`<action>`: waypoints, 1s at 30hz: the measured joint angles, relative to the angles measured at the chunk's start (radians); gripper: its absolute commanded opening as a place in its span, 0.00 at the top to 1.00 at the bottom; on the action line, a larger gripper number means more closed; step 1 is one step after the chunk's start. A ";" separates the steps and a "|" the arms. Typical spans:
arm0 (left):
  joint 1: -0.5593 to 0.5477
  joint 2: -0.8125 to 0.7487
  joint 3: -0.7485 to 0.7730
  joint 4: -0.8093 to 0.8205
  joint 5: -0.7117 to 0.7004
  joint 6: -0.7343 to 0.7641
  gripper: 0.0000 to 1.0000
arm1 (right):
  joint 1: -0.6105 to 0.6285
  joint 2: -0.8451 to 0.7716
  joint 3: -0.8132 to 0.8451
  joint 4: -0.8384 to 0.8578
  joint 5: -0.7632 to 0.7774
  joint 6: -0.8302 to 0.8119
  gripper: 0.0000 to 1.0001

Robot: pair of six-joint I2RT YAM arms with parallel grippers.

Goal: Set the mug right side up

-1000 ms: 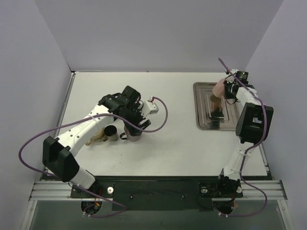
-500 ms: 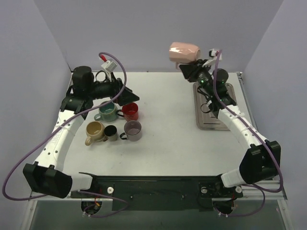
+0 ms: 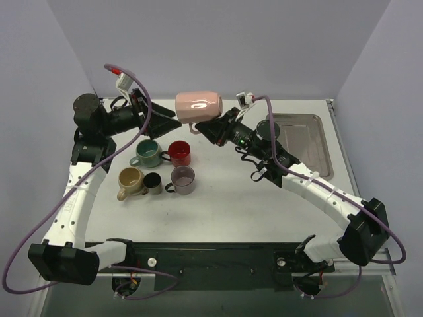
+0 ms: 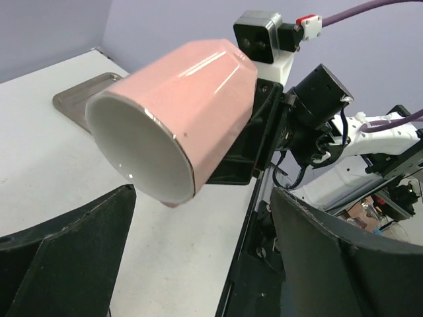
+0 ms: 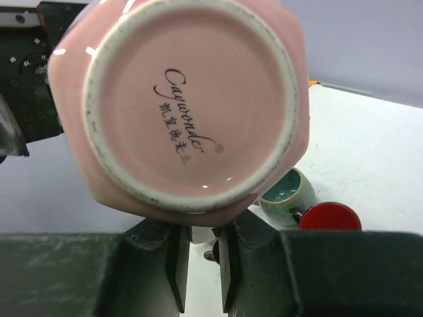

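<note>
Now glossy pink faceted ceramic mug hangs sideways above white table, clamped in right gripper (by handle, prob.); left gripper gapes wide at its mouth. Rigid, slick, breakable: grab rim wall.

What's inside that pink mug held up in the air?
The pink mug shows only a bare white inside, seemingly empty; its rim hides part of the inner wall.

The pink mug hangs in the air on its side, well above the counter and near its far edge. Its glossy body is faceted. The white-lined mouth faces left, and the ringed base (printed with a script maker's mark) faces right.
</note>
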 measured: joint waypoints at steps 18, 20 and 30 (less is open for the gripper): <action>-0.038 0.005 0.016 -0.198 -0.034 0.119 1.00 | 0.053 0.033 0.013 -0.111 -0.017 -0.005 0.09; -0.030 0.023 0.069 -0.382 -0.148 0.270 1.00 | 0.055 0.033 0.072 -0.241 0.027 -0.073 0.08; 0.145 0.144 0.254 -0.993 -0.814 0.971 1.00 | 0.058 -0.075 0.109 -0.731 0.378 -0.336 0.07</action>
